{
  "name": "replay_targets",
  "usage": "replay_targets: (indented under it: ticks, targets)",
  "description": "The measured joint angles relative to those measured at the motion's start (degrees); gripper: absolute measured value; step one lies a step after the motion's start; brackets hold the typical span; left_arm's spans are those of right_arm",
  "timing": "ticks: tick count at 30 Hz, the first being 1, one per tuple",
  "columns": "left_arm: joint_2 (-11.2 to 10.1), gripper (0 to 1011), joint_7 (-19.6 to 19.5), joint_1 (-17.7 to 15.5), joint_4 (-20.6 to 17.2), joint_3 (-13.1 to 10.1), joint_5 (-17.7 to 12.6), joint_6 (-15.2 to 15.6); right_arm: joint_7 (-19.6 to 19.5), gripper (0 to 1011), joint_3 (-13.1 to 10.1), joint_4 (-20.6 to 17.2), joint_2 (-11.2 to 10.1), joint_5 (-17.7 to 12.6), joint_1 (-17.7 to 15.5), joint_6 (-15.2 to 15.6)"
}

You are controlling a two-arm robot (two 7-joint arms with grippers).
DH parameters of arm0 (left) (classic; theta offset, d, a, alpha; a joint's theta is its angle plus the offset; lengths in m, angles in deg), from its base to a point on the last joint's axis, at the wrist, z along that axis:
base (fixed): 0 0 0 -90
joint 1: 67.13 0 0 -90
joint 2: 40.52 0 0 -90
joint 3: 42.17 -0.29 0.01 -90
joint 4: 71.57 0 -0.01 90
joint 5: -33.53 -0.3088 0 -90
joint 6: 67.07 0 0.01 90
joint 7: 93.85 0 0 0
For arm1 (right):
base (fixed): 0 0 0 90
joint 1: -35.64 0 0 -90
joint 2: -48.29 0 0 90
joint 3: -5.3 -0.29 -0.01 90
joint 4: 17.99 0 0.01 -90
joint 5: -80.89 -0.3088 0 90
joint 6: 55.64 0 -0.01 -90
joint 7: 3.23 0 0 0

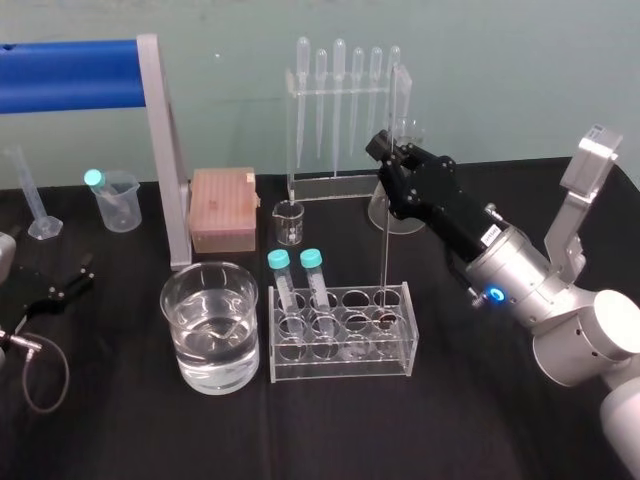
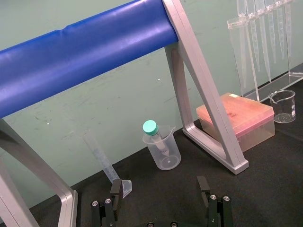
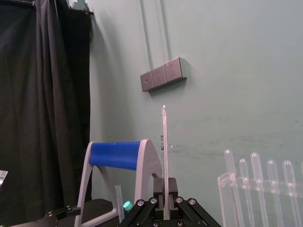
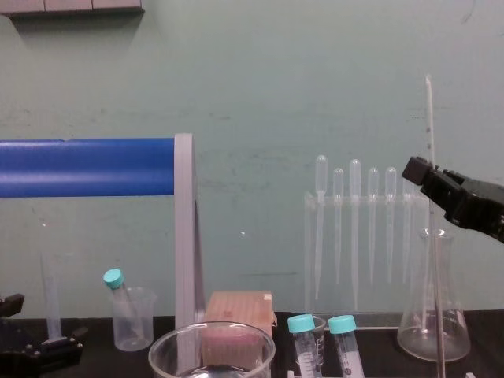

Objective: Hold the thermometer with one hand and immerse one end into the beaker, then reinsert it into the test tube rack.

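The right pincer [image 1: 384, 152] hangs above the clear test tube rack [image 1: 340, 340], reaching in from the right over the black bench [image 1: 480, 400]. It is pinching the thermometer [image 1: 384, 250] partway up. In the right wrist view the fingers [image 3: 152, 204] sit pressed against the rod [image 3: 164, 156], whose scaled upper length rises well above them. The thermometer stands upright, and its lower end reaches down into the rear right hole of the rack. From the chest view its top [image 4: 429, 118] pokes high above the pincer [image 4: 415, 171].

The large beaker [image 1: 210, 325], part full of water, sits just to the left of the rack. Two teal-capped tubes [image 1: 297, 285] stand in the rack's left end.

The left pincer [image 1: 62, 285] is parked low at the bench's left edge, with its fingers [image 2: 115, 191] spread and nothing between them.
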Motion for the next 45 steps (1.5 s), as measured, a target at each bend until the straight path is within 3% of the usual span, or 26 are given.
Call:
replay_targets:
  ticks: [28, 45]
  targets:
    - [0.0, 1008, 0.0, 0.0, 0.0, 0.0, 0.0, 0.0, -2.1, 58, 0.9, 1.3, 0.1, 0.3, -0.2, 3.5]
    - [0.0, 1008, 0.0, 0.0, 0.0, 0.0, 0.0, 0.0, -2.1, 58, 0.9, 1.2, 0.1, 0.3, -0.1, 3.5]
